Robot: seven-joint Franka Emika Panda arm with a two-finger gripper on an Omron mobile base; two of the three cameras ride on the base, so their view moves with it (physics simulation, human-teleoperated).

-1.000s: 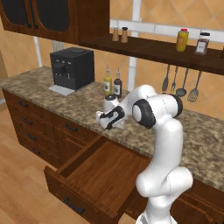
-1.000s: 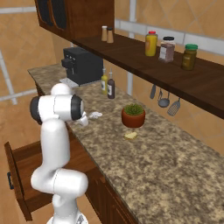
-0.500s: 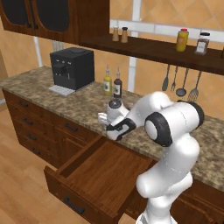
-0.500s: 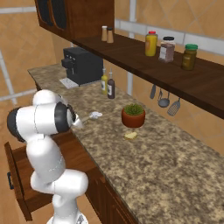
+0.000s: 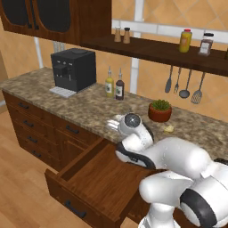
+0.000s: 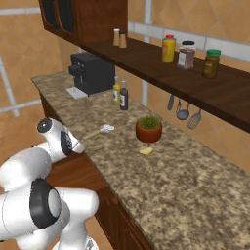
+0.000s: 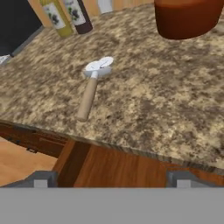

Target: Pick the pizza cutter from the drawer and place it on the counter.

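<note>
Lying flat on granite tabletop (image 7: 175, 109), pizza cutter (image 7: 92, 89) ahead of released, empty gripper (image 7: 109, 179), apart from it; open drawer (image 7: 131, 168) just under the fingertips.

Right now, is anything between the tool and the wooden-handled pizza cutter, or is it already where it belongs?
Nothing visible intervenes. The wooden-handled pizza cutter already lies flat on the speckled granite counter, apart from the open tool.

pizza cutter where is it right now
The pizza cutter lies flat on the counter near its front edge, just beyond the open drawer; in the right base view it sits left of the potted plant.
</note>
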